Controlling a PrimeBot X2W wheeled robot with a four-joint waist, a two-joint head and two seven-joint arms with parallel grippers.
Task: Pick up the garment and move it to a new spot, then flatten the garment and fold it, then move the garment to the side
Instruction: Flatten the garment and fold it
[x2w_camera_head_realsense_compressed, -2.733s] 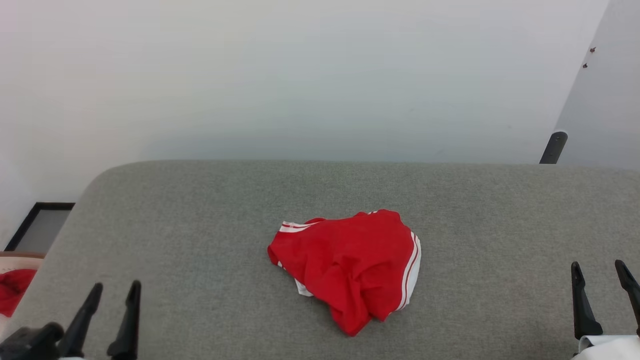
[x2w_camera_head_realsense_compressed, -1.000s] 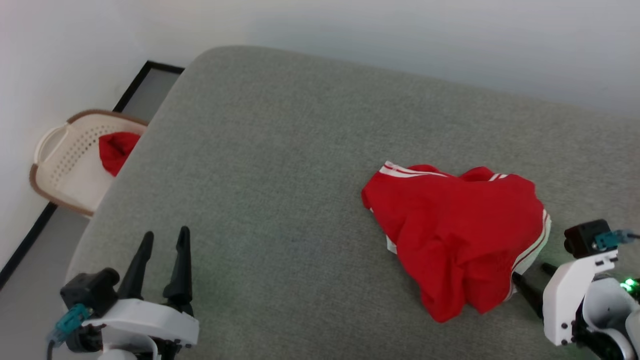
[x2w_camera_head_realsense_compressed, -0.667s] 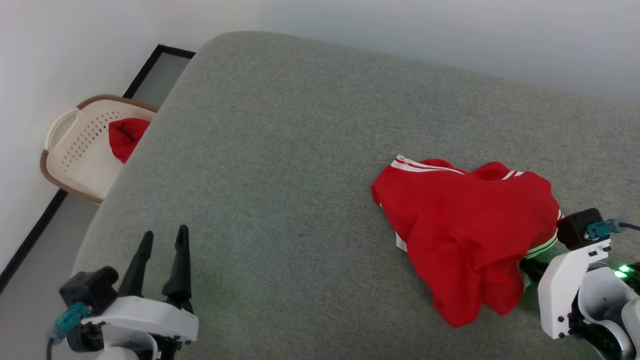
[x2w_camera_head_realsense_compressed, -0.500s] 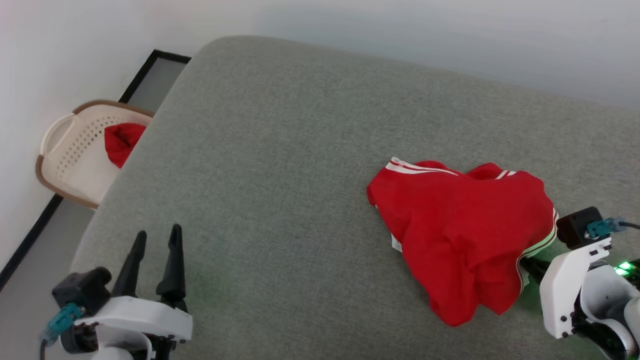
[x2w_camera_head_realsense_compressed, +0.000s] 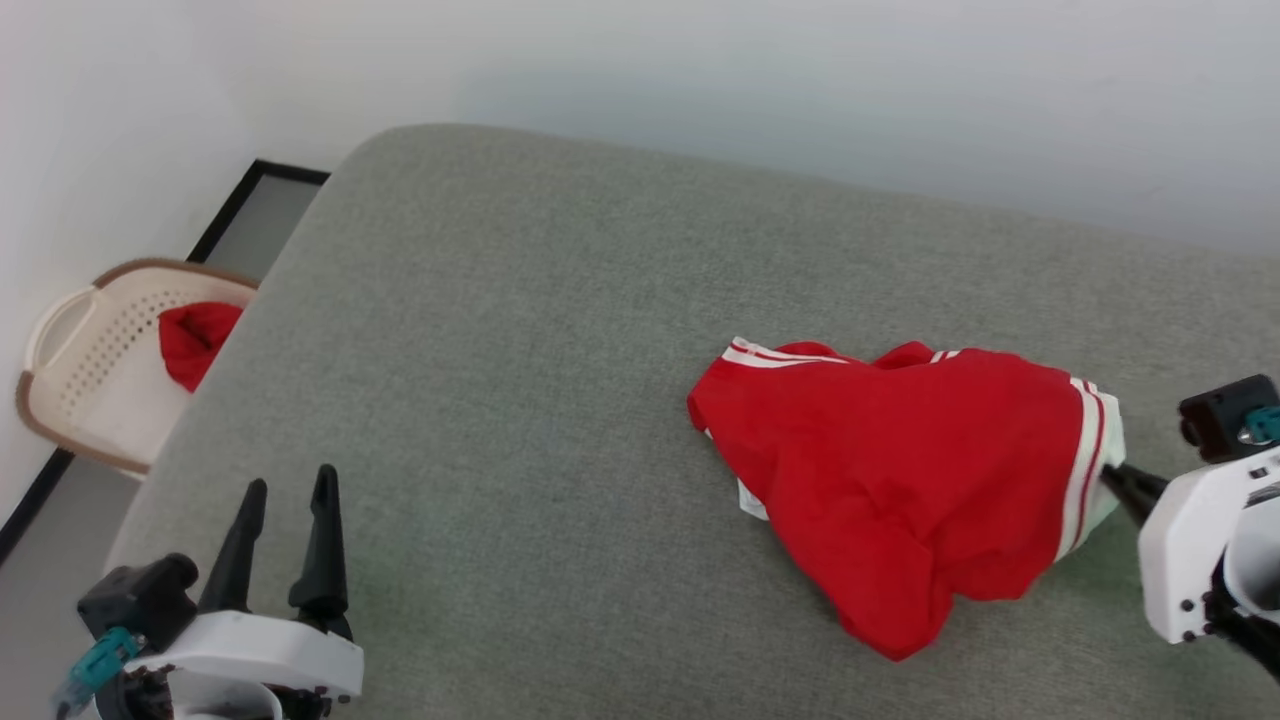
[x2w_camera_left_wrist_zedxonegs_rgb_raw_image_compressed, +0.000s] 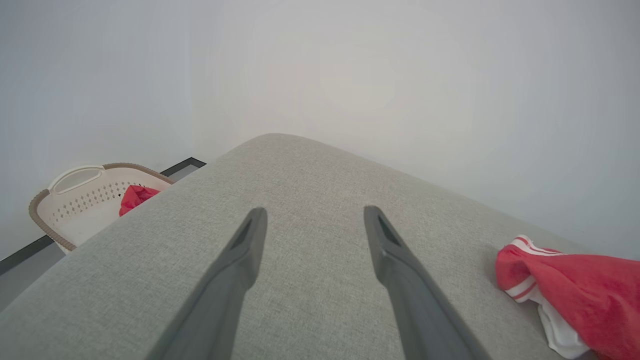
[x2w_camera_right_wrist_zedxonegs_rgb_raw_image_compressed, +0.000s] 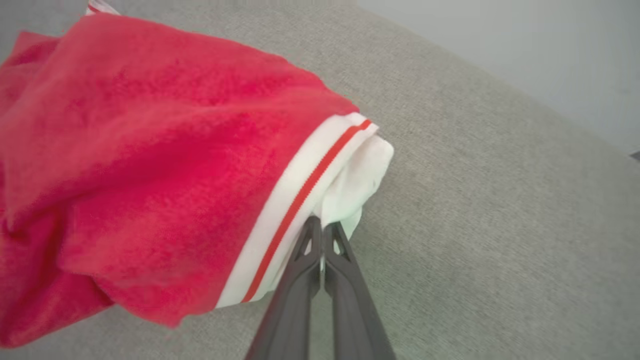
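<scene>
The garment (x2w_camera_head_realsense_compressed: 900, 470), a crumpled red jersey with white sleeves and red-white striped trim, lies bunched on the grey padded surface (x2w_camera_head_realsense_compressed: 520, 330) at centre right. My right gripper (x2w_camera_right_wrist_zedxonegs_rgb_raw_image_compressed: 322, 227) is shut on the garment's white sleeve edge; in the head view its fingertips (x2w_camera_head_realsense_compressed: 1112, 478) meet the cloth at the right end, which is drawn up toward them. My left gripper (x2w_camera_head_realsense_compressed: 285, 495) stands open at the lower left, apart from the garment, nothing between its fingers (x2w_camera_left_wrist_zedxonegs_rgb_raw_image_compressed: 250, 245). The left wrist view shows the garment (x2w_camera_left_wrist_zedxonegs_rgb_raw_image_compressed: 575, 295) at the far right.
A beige perforated basket (x2w_camera_head_realsense_compressed: 70, 385) holding a small red cloth (x2w_camera_head_realsense_compressed: 190, 340) stands on the floor past the surface's left edge. A white wall runs behind. The basket (x2w_camera_left_wrist_zedxonegs_rgb_raw_image_compressed: 75, 200) also appears in the left wrist view.
The right gripper has shut on the garment's white sleeve edge and pulled it rightward, stretching the cloth out. The head camera has shifted. The left gripper stays open in place.
</scene>
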